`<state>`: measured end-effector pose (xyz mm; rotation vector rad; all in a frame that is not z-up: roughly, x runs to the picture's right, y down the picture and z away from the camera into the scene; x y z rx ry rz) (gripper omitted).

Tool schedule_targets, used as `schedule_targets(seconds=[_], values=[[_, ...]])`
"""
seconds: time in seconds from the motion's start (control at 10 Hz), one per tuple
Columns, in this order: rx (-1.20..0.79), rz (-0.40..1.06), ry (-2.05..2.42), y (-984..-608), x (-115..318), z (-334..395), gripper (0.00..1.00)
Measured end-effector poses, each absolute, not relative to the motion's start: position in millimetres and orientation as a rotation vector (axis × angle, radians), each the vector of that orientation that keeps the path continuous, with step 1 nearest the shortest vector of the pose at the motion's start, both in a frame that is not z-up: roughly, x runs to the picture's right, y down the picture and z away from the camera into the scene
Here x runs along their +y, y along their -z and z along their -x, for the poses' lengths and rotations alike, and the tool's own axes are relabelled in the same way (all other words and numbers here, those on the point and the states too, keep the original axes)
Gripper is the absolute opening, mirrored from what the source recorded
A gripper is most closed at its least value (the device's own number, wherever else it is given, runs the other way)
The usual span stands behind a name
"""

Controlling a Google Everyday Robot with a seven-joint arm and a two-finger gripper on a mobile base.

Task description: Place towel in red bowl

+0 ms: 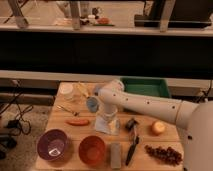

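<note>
The towel (106, 126), a pale grey-blue cloth, lies near the middle of the wooden table (60, 129). My white arm reaches in from the right and bends down over it. My gripper (108, 117) points down at the towel's top, open, and hides part of the cloth. The red bowl (92, 150) sits empty at the front edge, just left of and nearer than the towel.
A purple bowl (52, 145) stands left of the red one, a grey block (116, 155) to its right. A blue object (91, 104), an orange stick (77, 121), a black brush (131, 139), an orange fruit (158, 128), grapes (163, 154) and a green bin (145, 86) surround them.
</note>
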<state>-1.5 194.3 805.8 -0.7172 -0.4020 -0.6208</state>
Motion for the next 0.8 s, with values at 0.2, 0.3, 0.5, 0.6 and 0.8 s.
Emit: schedule_targets(seconds=[0.2, 0.3, 0.5, 0.6, 0.8], values=[[-0.409, 0.731, 0.632, -810.4, 198.6, 1.4, 0.80], [-0.422, 0.733, 0.632, -811.5, 199.5, 1.8, 0.80], [-0.512, 0.718, 0.584, -814.6, 200.4, -3.9, 0.80], [-0.536, 0.707, 0.572, -815.2, 199.8, -4.5, 0.80], [-0.568, 0.697, 0.556, -817.8, 200.0, -6.3, 0.80]])
